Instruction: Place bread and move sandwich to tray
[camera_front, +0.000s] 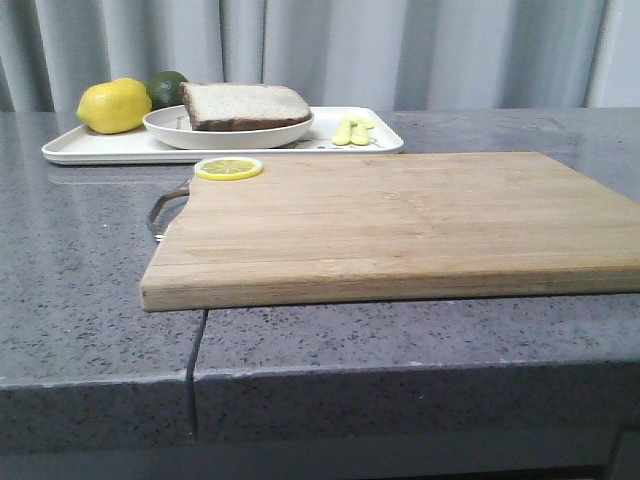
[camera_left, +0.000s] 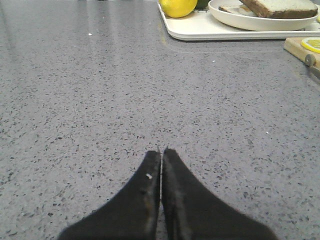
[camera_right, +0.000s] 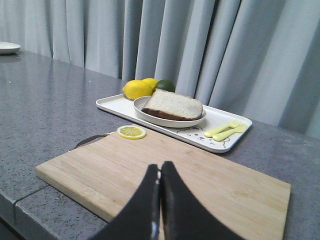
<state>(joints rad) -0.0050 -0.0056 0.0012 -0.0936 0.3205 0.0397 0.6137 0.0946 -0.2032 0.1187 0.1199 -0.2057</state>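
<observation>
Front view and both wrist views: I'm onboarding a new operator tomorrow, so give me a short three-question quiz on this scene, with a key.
1. True or false: the plate with the bread sits on the cutting board.
2. Multiple choice: what lies on the board's corner near its handle? A) a fork B) a lemon slice C) a lime
3. Fill in: both the left gripper and the right gripper are ____.

Key:
1. False; the plate is on the tray.
2. B
3. shut, holding nothing
</observation>
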